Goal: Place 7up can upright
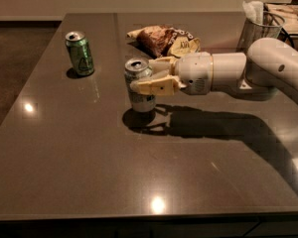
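The 7up can [141,102], pale silvery with a silver top, stands upright near the middle of the dark table [89,148], its base on or just above the surface. My gripper [142,75] reaches in from the right and is shut on the can's upper half, with one cream finger [156,87] across the front and the other behind the can. The white arm [228,73] stretches level to the right.
A darker green can [80,53] stands upright at the back left. A crumpled snack bag [166,39] lies just behind the gripper. A wire mesh holder [260,29] with paper in it stands at the back right, behind the arm.
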Robot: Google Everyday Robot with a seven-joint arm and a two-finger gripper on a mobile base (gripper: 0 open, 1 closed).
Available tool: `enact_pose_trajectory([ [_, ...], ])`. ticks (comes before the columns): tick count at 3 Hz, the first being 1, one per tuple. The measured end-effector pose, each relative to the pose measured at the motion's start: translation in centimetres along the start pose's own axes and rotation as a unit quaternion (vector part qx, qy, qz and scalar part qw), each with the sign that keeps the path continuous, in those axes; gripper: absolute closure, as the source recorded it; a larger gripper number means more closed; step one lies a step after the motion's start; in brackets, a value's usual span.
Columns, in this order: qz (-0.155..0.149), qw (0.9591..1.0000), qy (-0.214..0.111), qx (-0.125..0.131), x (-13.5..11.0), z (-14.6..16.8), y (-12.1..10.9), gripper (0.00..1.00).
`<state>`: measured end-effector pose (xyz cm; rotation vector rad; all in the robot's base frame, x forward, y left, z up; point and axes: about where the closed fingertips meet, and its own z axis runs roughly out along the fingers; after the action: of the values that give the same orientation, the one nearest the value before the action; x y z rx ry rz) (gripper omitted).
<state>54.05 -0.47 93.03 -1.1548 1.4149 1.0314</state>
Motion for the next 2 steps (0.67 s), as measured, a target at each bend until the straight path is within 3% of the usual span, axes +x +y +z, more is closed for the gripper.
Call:
enact_pose_trajectory([
  [2, 0.004, 0.9998, -0.017, 0.007, 1.35, 1.14, -0.30, 1.00],
])
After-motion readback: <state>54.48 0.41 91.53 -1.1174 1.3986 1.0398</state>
